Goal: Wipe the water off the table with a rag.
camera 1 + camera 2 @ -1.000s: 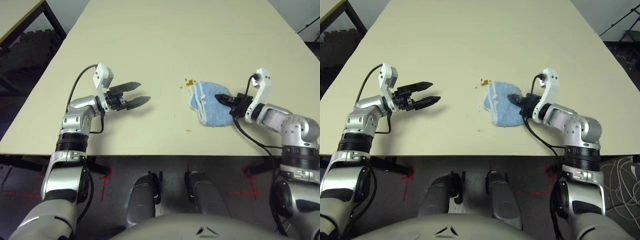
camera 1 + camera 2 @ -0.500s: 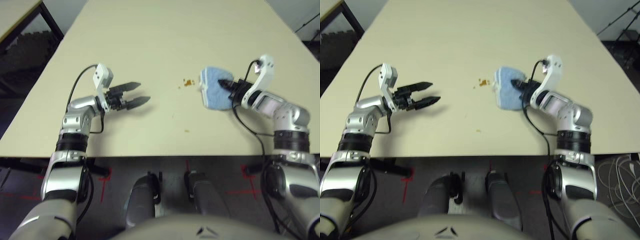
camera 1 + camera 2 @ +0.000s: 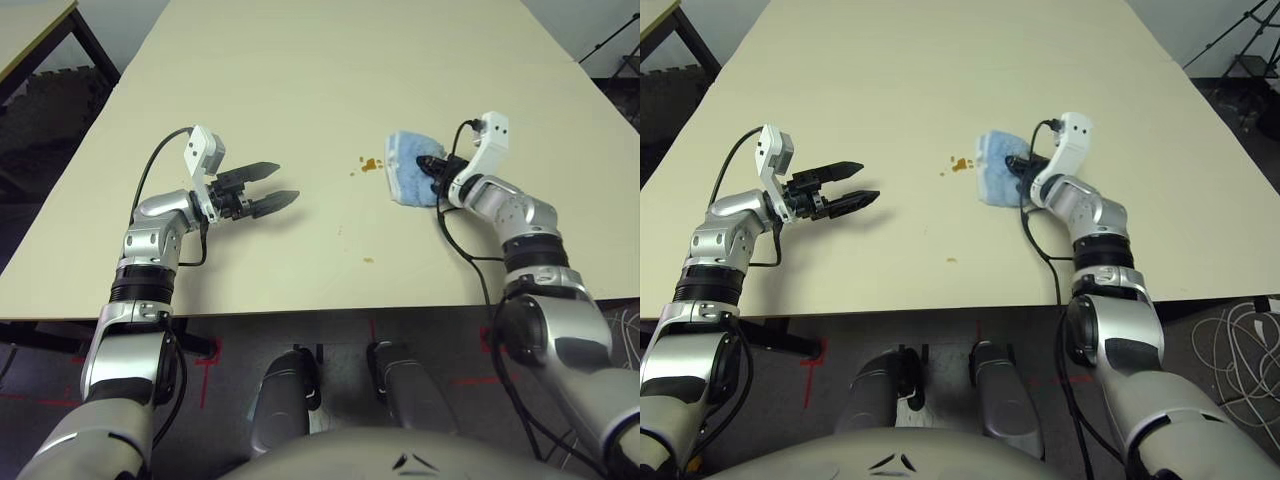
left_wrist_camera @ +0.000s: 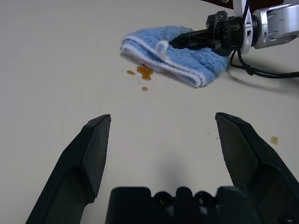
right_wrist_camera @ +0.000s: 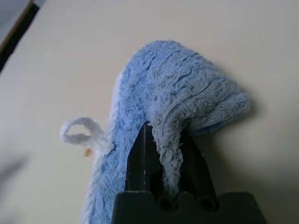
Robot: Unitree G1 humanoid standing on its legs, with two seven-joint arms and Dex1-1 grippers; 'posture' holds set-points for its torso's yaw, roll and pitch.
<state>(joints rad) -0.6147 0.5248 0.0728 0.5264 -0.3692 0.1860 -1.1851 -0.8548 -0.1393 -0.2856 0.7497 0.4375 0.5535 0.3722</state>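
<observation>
Overhead, head views: right gripper (image 3: 432, 166) reaches toward the centre of the table (image 3: 300, 70), arm bent, pinching the rag (image 3: 408, 165). Amber (image 3: 368, 165) droplets sit just beside the rag's left edge. Left gripper (image 3: 282, 184) hovers well apart, fingers spread.

Left wrist view: both fingers (image 4: 88, 154) wide apart; rag and amber drops lie ahead.

Right wrist view: fingers (image 5: 140, 163) clamp a fold of terry cloth.

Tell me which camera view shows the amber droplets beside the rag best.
The left wrist view: the droplets lie unobstructed just beside the rag. Both eye views show them as small specks; the right wrist view shows one speck by the rag's loop.
</observation>
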